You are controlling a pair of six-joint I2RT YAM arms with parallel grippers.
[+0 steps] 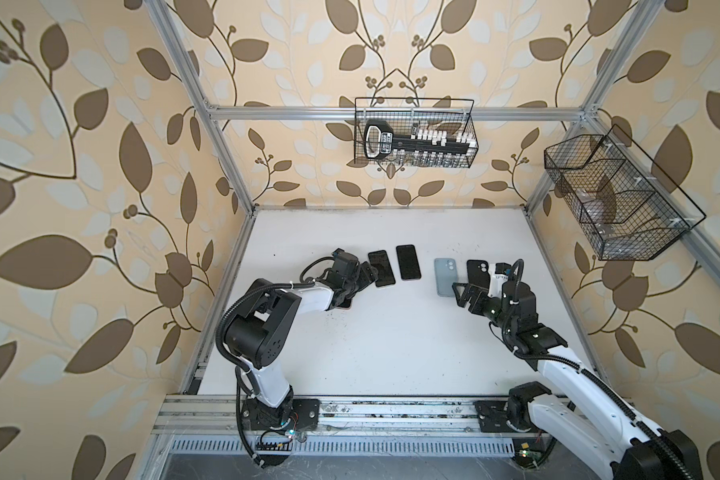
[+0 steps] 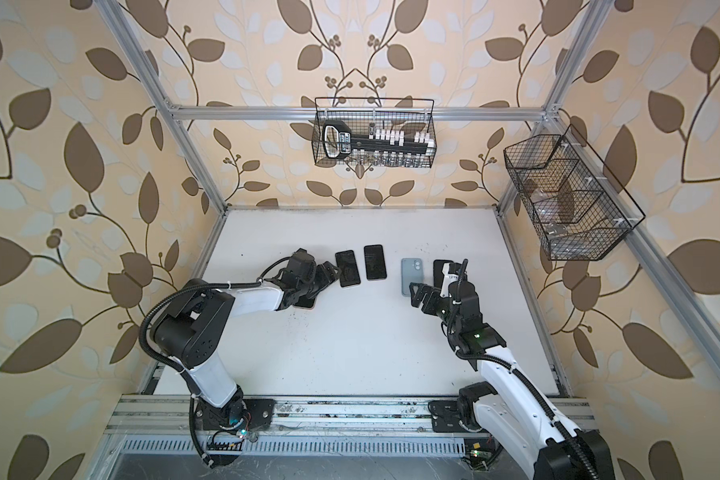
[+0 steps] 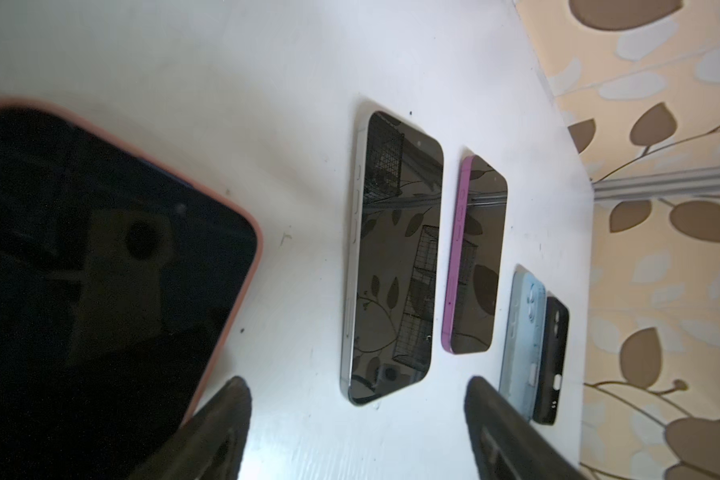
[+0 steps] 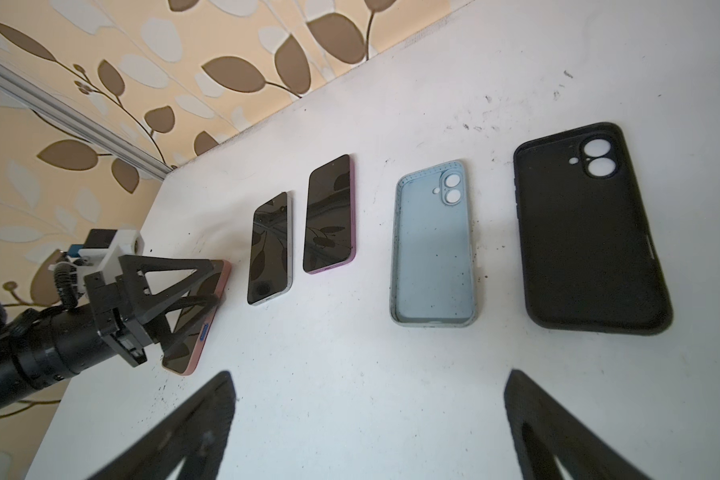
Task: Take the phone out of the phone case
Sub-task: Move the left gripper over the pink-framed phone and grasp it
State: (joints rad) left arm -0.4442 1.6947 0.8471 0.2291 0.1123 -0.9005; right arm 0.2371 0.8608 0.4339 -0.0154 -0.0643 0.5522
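- L gripper [image 3: 356, 386] fingers [image 3: 221, 419] sit nearest the lens in the left wrist view. Jaws are spread wide, nothing held.
- Phone [image 3: 100, 270]: flat on table [image 1: 391, 353], screen up, not yet out of pink case [image 3: 255, 266].
- Pos. vs L gripper: phone lies outside the jaw gap, just beside one finger, w/ one corner hidden behind it. The right wrist view shows the gripper low over the screen. Contact or not — cannot tell.
- R gripper [image 4: 368, 374]: jaws wide, empty, near blue case [image 4: 433, 257] and black case [image 4: 587, 232], both empty. It is well apart from the phone.
- Risk 1: closing from this pose would prob. miss the phone. The end of the grey phone [image 3: 391, 257] lies in line w/ the gap and could be caught instead.
- Risk 2: a fingertip pressed on the glass may skid. Smooth screen, smooth table, so the phone could slide into the grey phone nearby.
- Risk 3: prying the case rim w/ one arm only — the whole unit may lift or flip, since nothing pins it down.
- Purple phone [image 3: 474, 257]: bare, beyond the grey one. Leave it alone.
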